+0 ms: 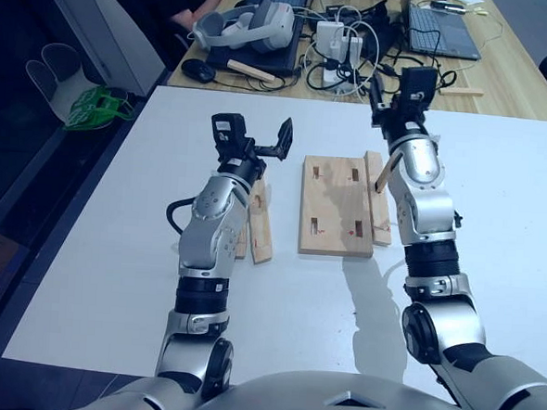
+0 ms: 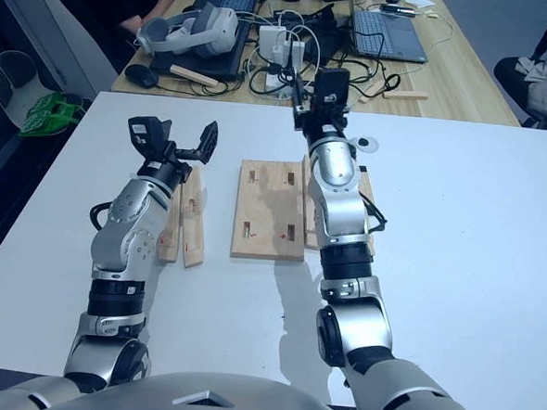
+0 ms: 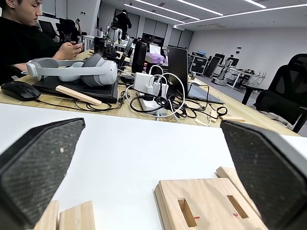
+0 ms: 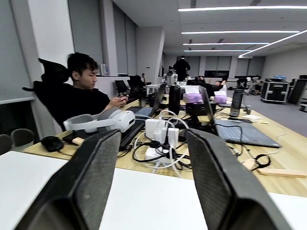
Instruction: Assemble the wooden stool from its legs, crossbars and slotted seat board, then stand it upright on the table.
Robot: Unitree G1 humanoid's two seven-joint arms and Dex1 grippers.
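Left tool [image 1: 254, 137] is seen with its fingers spread wide and nothing between them; in the left wrist view its two dark pads [image 3: 38, 163] are set far apart at either side. The right tool [image 1: 414, 85] is likewise parted and holds nothing, a clear gap being shown between its pads [image 4: 81, 182] in the right wrist view.

On the white desk [image 1: 113, 251] the slotted seat board [image 1: 336, 207] is laid flat near the middle, its four slots facing up. Its near corner on the right is clear of the right arm. A group of wooden bars [image 1: 263, 228] is laid just to the left of the board. Much of this group is hidden under the left forearm, so the pieces cannot be counted or told apart as legs or crossbars. Further bars [image 1: 381, 212] are laid against the board's right edge and are largely hidden behind the right forearm.

The left arm is stretched forward over the left-hand bars, with its tool raised clear of the desk beside the board's far left corner. The right arm is extended further, along the board's right edge, with its tool lifted near the far edge of the desk.
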